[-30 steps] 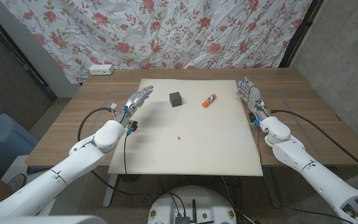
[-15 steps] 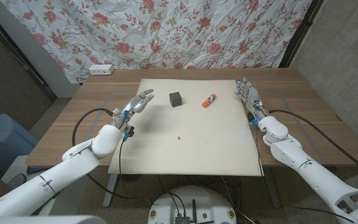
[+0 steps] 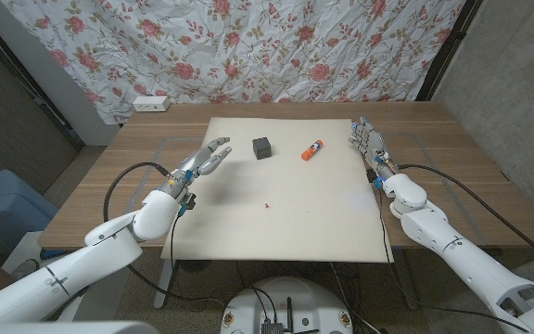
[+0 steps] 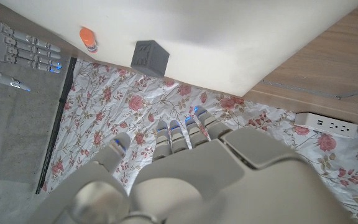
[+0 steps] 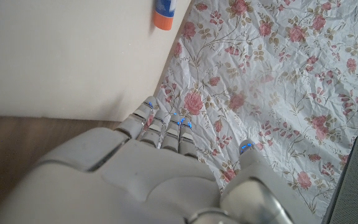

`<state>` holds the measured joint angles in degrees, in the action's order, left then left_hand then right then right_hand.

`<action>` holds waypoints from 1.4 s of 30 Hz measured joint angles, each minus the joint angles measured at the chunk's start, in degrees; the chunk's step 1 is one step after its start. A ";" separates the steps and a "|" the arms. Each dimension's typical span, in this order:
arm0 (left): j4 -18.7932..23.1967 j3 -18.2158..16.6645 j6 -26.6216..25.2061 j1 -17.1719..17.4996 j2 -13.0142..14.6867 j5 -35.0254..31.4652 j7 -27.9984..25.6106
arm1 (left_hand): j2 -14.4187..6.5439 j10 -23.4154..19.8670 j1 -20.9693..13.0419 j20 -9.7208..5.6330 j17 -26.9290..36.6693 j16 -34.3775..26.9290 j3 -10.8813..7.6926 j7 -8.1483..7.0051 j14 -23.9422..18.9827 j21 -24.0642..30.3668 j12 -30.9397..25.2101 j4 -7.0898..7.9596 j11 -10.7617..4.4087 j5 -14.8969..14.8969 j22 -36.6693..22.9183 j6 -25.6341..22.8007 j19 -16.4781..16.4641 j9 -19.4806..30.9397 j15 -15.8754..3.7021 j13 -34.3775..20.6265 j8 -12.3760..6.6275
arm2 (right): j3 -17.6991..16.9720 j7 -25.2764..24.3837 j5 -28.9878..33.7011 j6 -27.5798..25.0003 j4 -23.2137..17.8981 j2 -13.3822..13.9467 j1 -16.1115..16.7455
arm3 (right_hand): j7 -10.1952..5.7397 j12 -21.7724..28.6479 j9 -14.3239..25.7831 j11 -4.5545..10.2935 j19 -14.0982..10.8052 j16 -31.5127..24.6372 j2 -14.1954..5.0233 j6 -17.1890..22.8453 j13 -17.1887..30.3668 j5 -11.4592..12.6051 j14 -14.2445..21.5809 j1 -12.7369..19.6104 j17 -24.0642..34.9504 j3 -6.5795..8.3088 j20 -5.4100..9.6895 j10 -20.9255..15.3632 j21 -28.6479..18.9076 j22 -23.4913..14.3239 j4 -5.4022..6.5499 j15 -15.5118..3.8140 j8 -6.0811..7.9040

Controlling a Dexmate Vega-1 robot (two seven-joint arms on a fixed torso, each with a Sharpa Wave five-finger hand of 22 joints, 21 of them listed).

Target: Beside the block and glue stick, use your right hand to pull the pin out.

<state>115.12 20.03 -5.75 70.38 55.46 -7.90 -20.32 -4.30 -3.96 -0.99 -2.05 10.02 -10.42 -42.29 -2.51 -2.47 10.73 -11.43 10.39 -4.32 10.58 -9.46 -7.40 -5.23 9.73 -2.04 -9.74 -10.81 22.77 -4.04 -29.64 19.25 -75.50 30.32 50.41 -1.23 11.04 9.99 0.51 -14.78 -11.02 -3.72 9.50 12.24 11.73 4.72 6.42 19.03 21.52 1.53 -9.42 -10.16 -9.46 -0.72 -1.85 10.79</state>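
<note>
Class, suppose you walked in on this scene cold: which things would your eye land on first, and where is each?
A large cream rectangular mat covers the middle of the wooden table, against a rose-patterned cloth backdrop. On the mat's far part sit a small dark cube block and, to its right, an orange-and-white glue stick; nearer the middle lies a tiny red pin. The left hand and right hand flank the mat, fingers apart, holding nothing.

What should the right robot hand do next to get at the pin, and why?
Probably swing the right robot hand inward and toward the robot, down to the pin. That hand holds nothing and sits at the mat's right edge, while the small red pin lies mid-mat, nearer the robot than the block and glue stick.
</note>
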 measured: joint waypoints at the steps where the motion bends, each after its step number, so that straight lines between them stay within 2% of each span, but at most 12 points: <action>1: 0.37 -0.02 -0.44 0.25 0.28 -0.68 0.22 | 0.00 0.21 0.00 0.00 0.00 0.00 0.18 -0.07 0.00 0.00 0.00 -0.15 -0.21 0.00 0.00 -0.07 0.00 0.00 0.00 0.00 0.00 | 0.03 -0.11 0.10 -0.01 -0.04 0.00 0.06 | 0.00 -0.03 0.00 0.00 0.10 0.00 0.00 0.00 0.00 0.00 0.00 0.00 -0.12 0.00 0.09 0.00 0.00 0.04 0.00 0.00 0.00; 4: 1.04 -0.02 -1.25 0.68 0.69 -1.79 0.34 | 0.31 0.23 0.31 0.00 0.00 0.00 0.47 -0.29 0.00 0.00 0.00 0.00 -0.37 0.00 0.00 -0.29 0.00 0.00 0.00 0.00 0.00 | 0.07 -0.34 0.32 -0.02 -0.14 0.00 0.15 | 0.43 -0.02 0.00 0.00 0.09 0.00 0.00 0.18 0.00 0.00 0.00 0.00 -0.17 0.00 0.09 0.00 0.00 0.13 0.00 0.00 0.00; 12: 3.34 -0.09 -3.98 2.47 2.35 -5.36 0.63 | 0.00 -0.01 0.62 -0.07 -0.01 0.00 0.65 -0.68 0.00 0.00 0.00 -0.15 -0.61 0.00 0.00 -0.69 0.07 0.00 0.00 0.00 0.00 | 0.43 -1.16 1.65 -0.36 -0.73 0.43 0.21 | 0.42 -0.02 0.00 0.00 0.09 0.00 0.00 0.20 -0.24 0.00 0.00 0.00 -0.17 0.00 0.09 0.00 0.00 0.13 0.00 0.00 0.00; 16: 4.25 -0.16 -4.37 3.20 3.07 -5.96 0.82 | 0.20 -0.29 0.81 -0.31 -0.01 0.00 0.95 -0.68 0.00 0.00 -0.01 0.15 -0.76 0.00 -0.03 -0.69 0.31 0.00 0.00 0.00 0.00 | 0.53 -1.35 2.11 -0.50 -0.75 0.50 0.18 | 0.42 -0.02 0.00 -0.04 0.09 0.00 0.00 0.20 -0.26 0.00 0.00 0.00 -0.43 -0.01 0.09 0.04 0.00 0.13 -0.48 0.00 0.00; 23: 5.41 -0.21 -6.20 4.29 3.87 -8.62 1.01 | 0.45 -0.64 1.06 -0.28 0.05 0.00 1.65 -0.72 0.00 0.00 -0.01 0.39 -0.80 0.00 -0.29 -0.64 0.34 0.00 0.00 0.00 0.45 | 0.85 -1.45 2.64 -0.63 -0.53 0.57 -0.29 | 0.41 -0.02 0.00 -0.29 0.29 0.00 0.00 0.20 -0.26 0.00 0.00 0.00 -0.43 -0.01 0.30 0.35 0.00 0.12 -0.48 0.00 0.00; 26: 6.19 -0.46 -6.53 5.13 4.48 -9.11 1.08 | 0.54 -0.40 1.60 0.01 0.27 0.00 2.72 -1.15 0.35 0.00 0.49 0.64 -0.74 0.00 -0.29 0.91 1.48 0.00 0.21 0.00 0.83 | 0.86 -1.54 2.75 -0.64 -0.51 0.57 -0.30 | 0.43 -0.02 0.00 -0.10 0.29 0.00 0.00 0.21 -0.26 0.00 0.00 0.00 -0.53 -0.01 0.30 0.53 0.00 0.12 -0.48 0.00 0.01; 32: 7.03 -0.68 -7.69 5.90 5.59 -10.19 2.35 | 0.76 3.64 1.81 0.19 0.54 0.28 5.45 -1.52 4.47 -0.37 1.28 1.12 0.13 0.00 -0.56 5.69 5.00 0.00 0.09 0.00 1.30 | 0.90 -1.86 2.92 -0.74 -0.35 0.59 -0.41 | 0.62 -0.02 -0.01 -0.10 0.29 -0.24 0.01 0.40 -0.53 -0.38 -0.32 0.00 -0.70 -0.01 0.30 0.53 0.00 0.12 -0.48 -0.31 0.01; 38: 7.99 -0.63 -8.64 6.53 6.84 -10.87 3.96 | 0.75 5.23 1.81 0.13 0.54 0.28 6.63 -1.78 5.76 -0.46 1.28 1.20 -0.06 0.27 -0.55 7.48 6.89 0.00 -0.01 -0.28 1.29 | 0.89 -2.24 2.97 -0.98 -0.53 0.67 -0.29 | 0.60 -0.02 -0.01 -0.10 0.28 -0.24 -0.97 0.83 -0.53 -0.38 -0.31 0.23 -0.69 0.06 0.30 0.53 0.00 0.12 -0.89 -0.31 0.01; 42: 8.42 -0.42 -9.23 6.88 7.54 -11.44 4.96 | 0.75 5.64 1.81 0.08 0.53 0.28 7.34 -1.78 6.37 -0.46 1.28 1.22 -0.49 0.27 -0.55 9.29 8.09 0.00 -0.01 -0.11 1.29 | 0.87 -2.28 2.99 -0.98 -0.58 0.67 -0.21 | 0.60 -0.02 -0.01 -0.10 0.28 -0.24 -0.98 0.83 -0.52 -0.38 -0.31 0.23 -0.89 -0.01 0.30 0.53 0.00 0.12 -0.96 -0.31 0.01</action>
<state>123.53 19.61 -14.98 77.26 63.00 -19.34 -15.36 -3.55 1.67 0.82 -1.97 10.55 -10.15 -34.95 -4.29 3.90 10.28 -10.15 11.61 -4.80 10.85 -10.02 1.88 2.86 9.73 -2.06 -9.85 -9.52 23.63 -6.32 -26.65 18.27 -76.08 30.99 50.20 -0.63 11.02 9.98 0.41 -14.49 -11.26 -4.70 10.33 11.72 11.35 4.40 6.65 18.14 21.51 1.83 -8.89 -10.16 -9.34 -1.68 -2.16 10.80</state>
